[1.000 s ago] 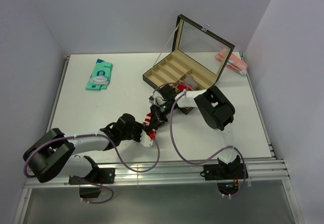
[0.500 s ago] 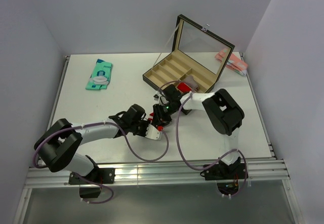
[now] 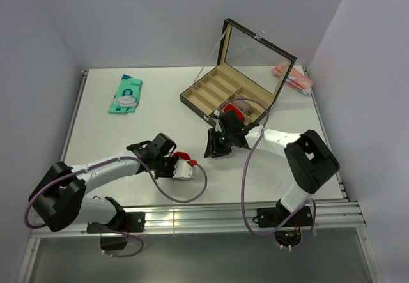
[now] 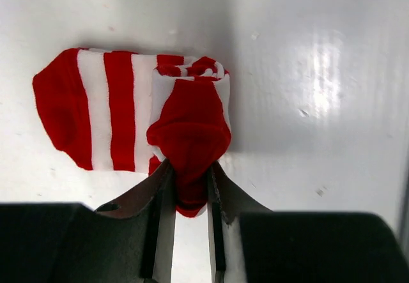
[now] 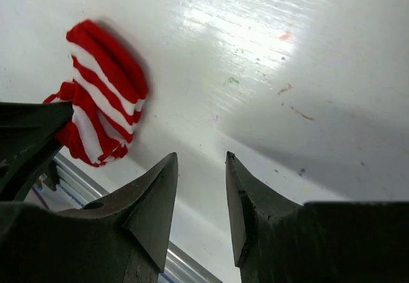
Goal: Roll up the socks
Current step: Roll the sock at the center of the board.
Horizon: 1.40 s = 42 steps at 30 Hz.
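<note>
A red-and-white striped sock (image 4: 108,107) lies partly rolled on the white table, its red end folded over the stripes. My left gripper (image 4: 190,190) is shut on that red end, which is pinched between both fingers. From above, the left gripper (image 3: 185,168) and the sock (image 3: 181,156) sit near the table's front middle. My right gripper (image 5: 201,161) hangs open and holds nothing, a short way to the right of the sock (image 5: 105,101) and apart from it; from above the right gripper (image 3: 214,147) is just in front of the box.
A dark compartment box (image 3: 206,90) with its glass lid raised stands behind the right gripper, with a red roll (image 3: 231,109) and a brownish bundle (image 3: 246,108) in its near cells. A teal packet (image 3: 126,94) lies back left, a pink packet (image 3: 291,77) back right.
The left gripper has closed on the sock's red end. The right gripper has opened, let go of the sock and drawn back to the right toward the box.
</note>
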### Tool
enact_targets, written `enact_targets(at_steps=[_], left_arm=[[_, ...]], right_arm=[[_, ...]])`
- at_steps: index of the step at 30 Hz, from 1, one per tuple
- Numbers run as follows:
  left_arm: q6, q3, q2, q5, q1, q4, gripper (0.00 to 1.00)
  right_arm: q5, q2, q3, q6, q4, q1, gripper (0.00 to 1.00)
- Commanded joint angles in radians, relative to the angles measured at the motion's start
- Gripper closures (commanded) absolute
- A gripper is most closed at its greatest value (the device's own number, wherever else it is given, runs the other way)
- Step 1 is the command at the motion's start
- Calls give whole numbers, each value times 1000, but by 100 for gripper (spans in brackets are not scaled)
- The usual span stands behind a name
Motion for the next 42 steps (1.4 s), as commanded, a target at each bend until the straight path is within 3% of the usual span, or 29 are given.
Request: enact_targets(at_steps=[1,12,16,19,20,23,29,42], left_arm=[[14,62,41,68,30,-269,100],[129,360,416,310,186,-548,99],[190,487,571,335,220,-727,98],[192,572,675,329,234,-780,98],[204,608,719,333,237,-839,97],[206,664,787,327,249,-890,95],[190,727,894,309,257,-938,91],[170,787,957,298,260,-937,88]], right_arm=[[110,-117,-33,26,44,-4,56],[248,-568,-402,60,326,39,57],[482,-683,-458,20,361,179,57],[587,-702,-456,-23,375,370,57],[641,-699,-447,-33,384,451,57],[657,-645,-407,-82,404,531,56],[721,-339,-199,-222,332,678,50],[670,-21,30,-366,280,741,44]])
